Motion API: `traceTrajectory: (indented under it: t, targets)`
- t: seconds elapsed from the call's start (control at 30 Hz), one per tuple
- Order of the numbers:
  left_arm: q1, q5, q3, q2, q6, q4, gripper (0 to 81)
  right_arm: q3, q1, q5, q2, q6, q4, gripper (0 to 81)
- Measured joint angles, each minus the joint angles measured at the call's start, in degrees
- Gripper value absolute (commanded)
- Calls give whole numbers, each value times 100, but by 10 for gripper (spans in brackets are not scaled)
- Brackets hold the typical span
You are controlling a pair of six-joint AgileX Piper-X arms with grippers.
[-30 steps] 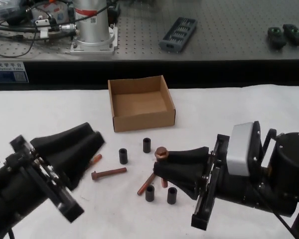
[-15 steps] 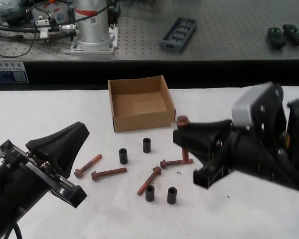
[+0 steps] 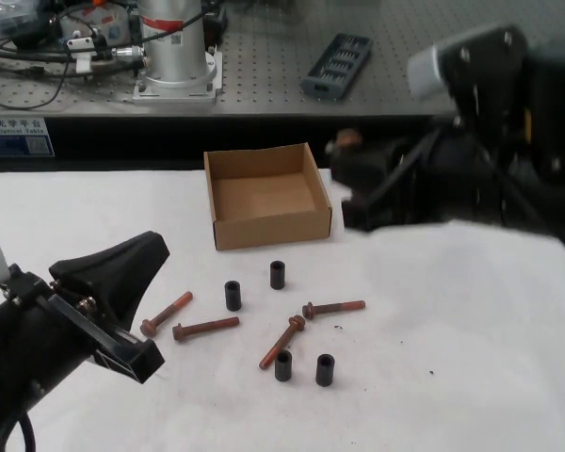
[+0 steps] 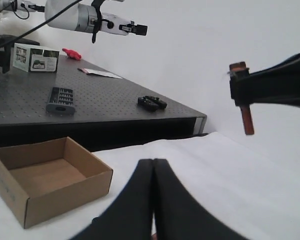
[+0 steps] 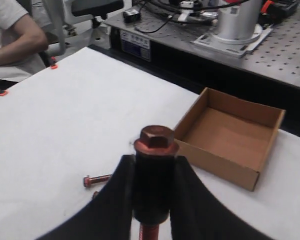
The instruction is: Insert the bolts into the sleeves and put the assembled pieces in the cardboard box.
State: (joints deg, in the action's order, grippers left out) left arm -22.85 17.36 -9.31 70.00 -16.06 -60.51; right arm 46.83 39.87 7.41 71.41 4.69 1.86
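High view: the right gripper [image 3: 350, 162] hangs raised just beside the cardboard box [image 3: 273, 226], clamped on a bolt [image 3: 347, 139]. 4 loose bolts [image 3: 205, 328] and 4 loose sleeves [image 3: 233, 295] lie on the white cloth [image 3: 452, 358] in front of the box, with the left gripper [image 3: 141, 254] near them.

Left wrist view: the left gripper's jaws are pressed together on nothing.

Right wrist view: the jaws pinch a black sleeve [image 5: 151, 195] with the bolt through it, head up.

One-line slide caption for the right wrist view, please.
Right hand shut on a sleeved bolt, cardboard box on the white cloth beyond.
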Motion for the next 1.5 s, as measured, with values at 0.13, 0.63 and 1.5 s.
traceTrajectory:
  t: [0.13, 0.63, 1.5]
  targets:
    - [0, 0, -25, -411, 0, 598, 6, 569, -272, -105, 415, -105, 437, 57]
    - [-189, 496, -353, -1335, -735, 2165, 6, 2854, -647, 585, 2854, -44, 1198, 57]
    - [-230, -491, -124, -1335, -833, 2603, 6, 5786, -1081, 694, 5590, 77, 2686, 57]
